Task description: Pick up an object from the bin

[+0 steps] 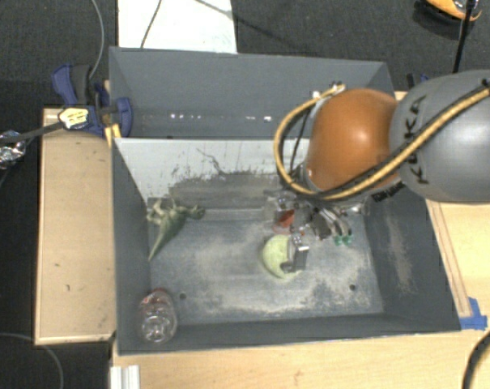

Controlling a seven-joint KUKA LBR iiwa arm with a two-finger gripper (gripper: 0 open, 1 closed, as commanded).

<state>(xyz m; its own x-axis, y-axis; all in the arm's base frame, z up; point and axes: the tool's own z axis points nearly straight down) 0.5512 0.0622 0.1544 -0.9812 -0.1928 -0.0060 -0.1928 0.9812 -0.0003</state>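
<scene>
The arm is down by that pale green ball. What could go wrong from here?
The ball is round, and the gripper sits at its right side rather than over its centre, so the ball might roll away across the bin instead of being caught. The gripper also looks low, so going further down could jam it against the bin's floor.

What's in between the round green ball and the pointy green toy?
Nothing. In the camera view, only grey bin floor, scuffed and bare, stretches between the pale green ball and the green toy on the left.
</scene>
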